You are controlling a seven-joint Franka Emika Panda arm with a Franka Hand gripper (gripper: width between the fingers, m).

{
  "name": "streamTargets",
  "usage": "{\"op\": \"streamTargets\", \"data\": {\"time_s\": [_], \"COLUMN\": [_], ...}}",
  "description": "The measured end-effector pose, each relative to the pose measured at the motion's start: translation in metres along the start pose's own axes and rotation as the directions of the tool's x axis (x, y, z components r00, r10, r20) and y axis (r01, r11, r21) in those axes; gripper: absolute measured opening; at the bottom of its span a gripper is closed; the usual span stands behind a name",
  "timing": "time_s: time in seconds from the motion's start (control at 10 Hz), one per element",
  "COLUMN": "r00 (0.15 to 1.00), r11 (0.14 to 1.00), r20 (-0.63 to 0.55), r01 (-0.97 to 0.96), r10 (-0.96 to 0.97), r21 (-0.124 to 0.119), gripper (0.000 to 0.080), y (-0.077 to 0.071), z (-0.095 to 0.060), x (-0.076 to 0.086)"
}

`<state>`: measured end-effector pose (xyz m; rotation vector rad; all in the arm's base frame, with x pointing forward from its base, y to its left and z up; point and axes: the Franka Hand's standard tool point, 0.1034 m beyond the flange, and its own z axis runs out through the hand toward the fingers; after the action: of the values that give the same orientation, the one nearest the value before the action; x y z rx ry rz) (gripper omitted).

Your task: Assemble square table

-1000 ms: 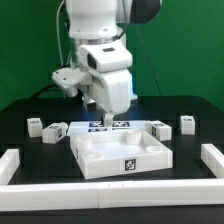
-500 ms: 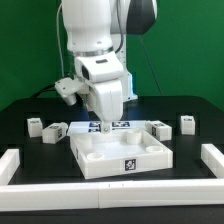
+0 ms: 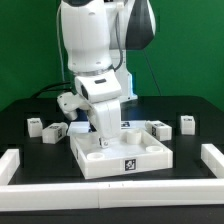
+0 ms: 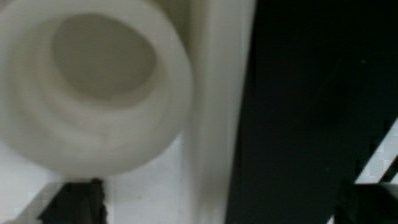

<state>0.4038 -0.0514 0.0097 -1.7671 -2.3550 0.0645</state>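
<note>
The square table top (image 3: 135,155) is a white slab with a raised rim and a black-white tag on its front wall, lying mid-table. My gripper (image 3: 103,140) is down at its rear corner on the exterior view's left. In the wrist view the slab's rim and a round recess (image 4: 89,85) fill the picture very close up. The gripper (image 4: 228,205) is open, with a dark fingertip (image 4: 71,202) over the white slab and the other at the frame's edge over the black table. Two leg posts (image 3: 52,131) lie at the exterior view's left and two (image 3: 186,123) at the right.
A low white border wall (image 3: 20,162) runs round the front and both sides of the black table. The marker board (image 3: 125,124) lies flat behind the slab. A green backdrop stands behind the arm.
The arm has come down. The gripper has dropped from above the marker board to the slab's rear left corner. The slab and legs have not moved.
</note>
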Motion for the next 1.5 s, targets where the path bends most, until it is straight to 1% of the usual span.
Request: {"op": "streamTargets", "data": {"time_s": [0.1, 0.2, 0.4, 0.5, 0.6, 1.1, 1.2, 1.3, 1.4, 1.5], "r00": [1.0, 1.0, 1.0, 1.0, 1.0, 1.0, 1.0, 0.997, 0.995, 0.989], "r11": [1.0, 1.0, 1.0, 1.0, 1.0, 1.0, 1.0, 0.997, 0.994, 0.989], "r20": [0.0, 0.0, 0.0, 0.0, 0.002, 0.01, 0.01, 0.008, 0.003, -0.004], "r01": [-0.002, -0.003, -0.005, -0.005, -0.007, 0.005, -0.025, -0.079, -0.104, -0.147], "r10": [0.002, 0.003, 0.005, 0.005, 0.007, -0.005, 0.025, 0.079, 0.104, 0.147], "r21": [0.001, 0.002, 0.003, 0.004, 0.0, -0.003, -0.005, -0.017, -0.022, -0.031], "gripper": [0.0524, 0.0524, 0.0247, 0.0247, 0.0076, 0.0073, 0.0073, 0.0074, 0.0074, 0.0074], "y": [0.0, -0.001, -0.001, -0.002, -0.001, 0.0, 0.003, 0.016, 0.027, 0.043], "z": [0.0, 0.001, 0.001, 0.002, 0.001, 0.0, 0.0, -0.002, -0.002, -0.003], "x": [-0.001, -0.001, -0.001, -0.001, -0.002, -0.004, -0.002, 0.008, 0.015, 0.022]}}
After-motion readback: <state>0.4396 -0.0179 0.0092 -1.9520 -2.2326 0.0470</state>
